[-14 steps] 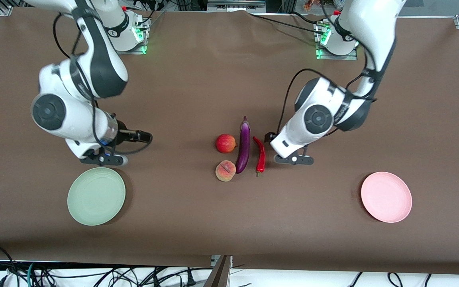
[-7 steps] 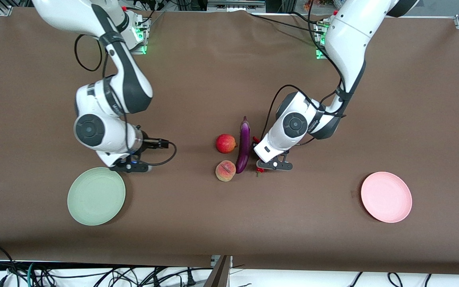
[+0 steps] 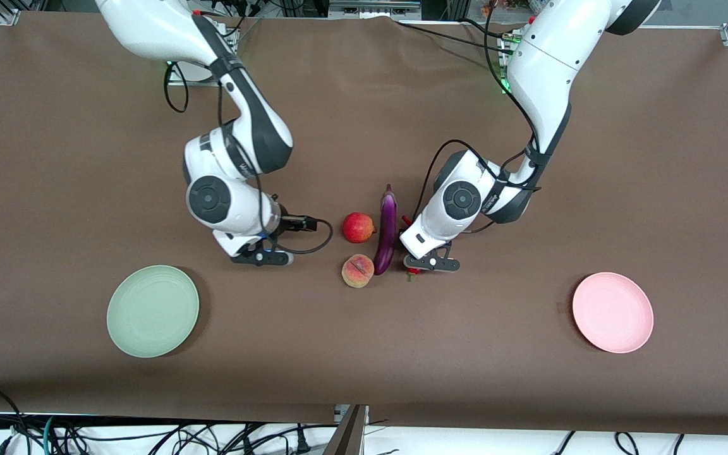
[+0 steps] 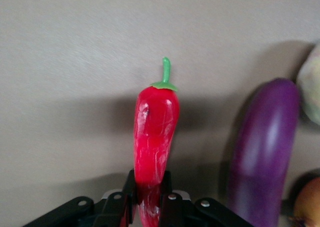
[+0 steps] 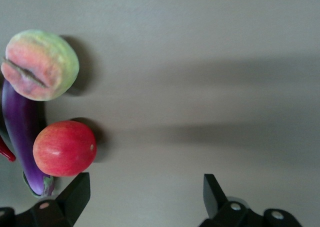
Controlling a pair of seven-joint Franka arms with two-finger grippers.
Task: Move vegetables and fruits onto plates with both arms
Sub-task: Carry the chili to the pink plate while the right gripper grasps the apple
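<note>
The purple eggplant (image 3: 387, 226) lies mid-table with the red apple (image 3: 358, 227) and the peach (image 3: 357, 270) beside it toward the right arm's end. The red chili pepper (image 4: 154, 132) lies beside the eggplant (image 4: 262, 147) toward the left arm's end. My left gripper (image 4: 147, 192) is shut on the chili, low at the table; in the front view the left gripper (image 3: 414, 251) covers most of the chili. My right gripper (image 5: 145, 197) is open and empty over bare table beside the apple (image 5: 65, 148), and it shows in the front view (image 3: 251, 248). The peach (image 5: 41, 64) and eggplant (image 5: 20, 132) also show there.
The pale green plate (image 3: 152, 311) sits toward the right arm's end, nearer the front camera than the fruits. The pale pink plate (image 3: 612, 312) sits toward the left arm's end. A brown cloth (image 3: 364, 354) covers the table. Cables hang below its front edge.
The right arm has swung from beside the green plate toward the apple. The left gripper has come over the chili and closed on it. The fruits and plates have not moved.
</note>
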